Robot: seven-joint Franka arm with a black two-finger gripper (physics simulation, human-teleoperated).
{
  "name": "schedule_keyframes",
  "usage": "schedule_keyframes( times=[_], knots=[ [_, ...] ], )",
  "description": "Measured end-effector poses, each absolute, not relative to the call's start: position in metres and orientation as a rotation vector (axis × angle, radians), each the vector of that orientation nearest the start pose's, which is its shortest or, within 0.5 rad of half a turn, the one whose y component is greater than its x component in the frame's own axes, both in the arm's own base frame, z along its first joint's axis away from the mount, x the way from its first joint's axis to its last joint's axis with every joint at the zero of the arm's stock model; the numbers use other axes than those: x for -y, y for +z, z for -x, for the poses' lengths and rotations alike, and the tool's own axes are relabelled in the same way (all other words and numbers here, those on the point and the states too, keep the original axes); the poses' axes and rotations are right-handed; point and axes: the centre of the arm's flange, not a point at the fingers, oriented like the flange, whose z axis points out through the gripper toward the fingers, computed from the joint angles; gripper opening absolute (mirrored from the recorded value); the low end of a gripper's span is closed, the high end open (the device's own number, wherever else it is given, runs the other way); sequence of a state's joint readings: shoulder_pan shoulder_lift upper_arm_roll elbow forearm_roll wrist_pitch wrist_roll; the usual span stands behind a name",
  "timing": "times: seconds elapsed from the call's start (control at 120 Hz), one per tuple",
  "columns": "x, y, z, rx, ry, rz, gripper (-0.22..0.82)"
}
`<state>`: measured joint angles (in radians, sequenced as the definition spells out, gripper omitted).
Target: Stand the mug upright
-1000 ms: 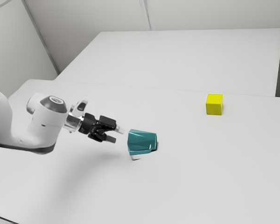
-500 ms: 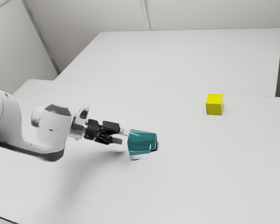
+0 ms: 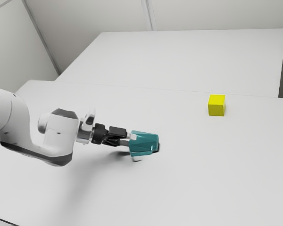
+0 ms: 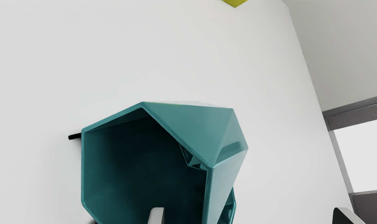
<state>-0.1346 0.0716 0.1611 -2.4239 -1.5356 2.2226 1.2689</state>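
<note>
The black gripper (image 3: 130,140) is at the open end of the teal mug (image 3: 144,143), which lies on its side on the table with its mouth toward the arm. In the wrist view the fingers of the gripper (image 4: 247,216) stand wide apart, open. One fingertip is in front of the dark mouth of the mug (image 4: 225,133), and the other is outside, beyond the mug's wall. That wall lies between them without being pinched. Part of the mug's lower side is cut off by the wrist view's edge.
A yellow cube (image 3: 216,105) rests on the white table (image 3: 203,179), farther out toward the exterior view's right and back. Behind it stands another white surface (image 3: 188,61).
The arm has advanced toward the exterior view's right, bringing the gripper from a short distance away up to the mug's rim. Mug and cube have stayed where they were.
</note>
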Motion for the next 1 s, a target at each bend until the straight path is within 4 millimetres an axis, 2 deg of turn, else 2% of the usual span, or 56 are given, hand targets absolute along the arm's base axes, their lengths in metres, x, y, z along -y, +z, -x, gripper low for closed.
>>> schedule_keyframes(
  times=[0.242,0.842,0.892,1.0],
  knots=[
    [0.019,0.274,-0.485,0.062,0.576,-2.149,0.59],
    [0.046,0.273,-0.489,0.141,0.605,-2.126,0.59],
    [0.046,0.273,-0.489,0.141,0.608,-2.125,0.56],
    [0.045,0.273,-0.489,0.142,0.612,-2.124,0.43]
  ],
)
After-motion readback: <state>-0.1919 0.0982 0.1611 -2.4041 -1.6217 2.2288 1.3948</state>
